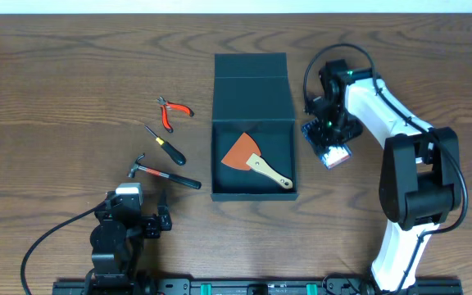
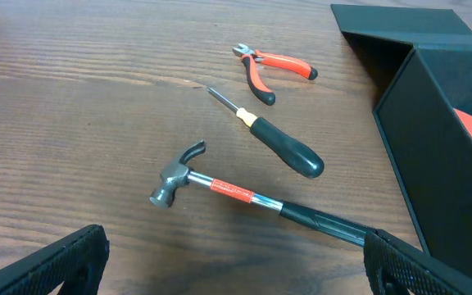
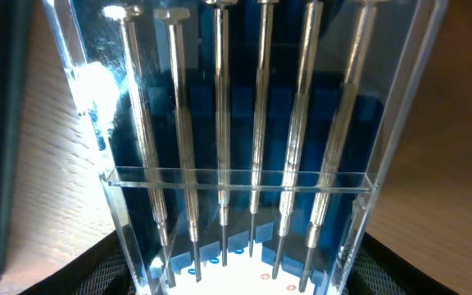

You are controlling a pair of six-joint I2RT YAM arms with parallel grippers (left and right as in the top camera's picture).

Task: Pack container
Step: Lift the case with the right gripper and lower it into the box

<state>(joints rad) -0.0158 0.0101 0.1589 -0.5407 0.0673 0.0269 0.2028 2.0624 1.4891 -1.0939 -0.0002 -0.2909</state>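
Observation:
The container (image 1: 252, 195), a dark teal-black square box, stands open at mid-table with its flap lid (image 1: 251, 82) laid back. An orange-bladed scraper (image 1: 256, 160) lies inside. My right gripper (image 1: 330, 131) is just right of the box, shut on a clear and blue case of small screwdrivers (image 1: 333, 152). The case fills the right wrist view (image 3: 236, 123) between the fingers (image 3: 240, 274). My left gripper (image 1: 133, 209) is open and empty near the front left, with its fingers at the bottom corners of the left wrist view (image 2: 236, 270).
Left of the box lie a hammer (image 1: 164, 174) (image 2: 220, 188), a black-handled screwdriver (image 1: 166, 146) (image 2: 281, 143) and red-handled pliers (image 1: 173, 111) (image 2: 269, 65). The box wall (image 2: 433, 147) is at the right in the left wrist view.

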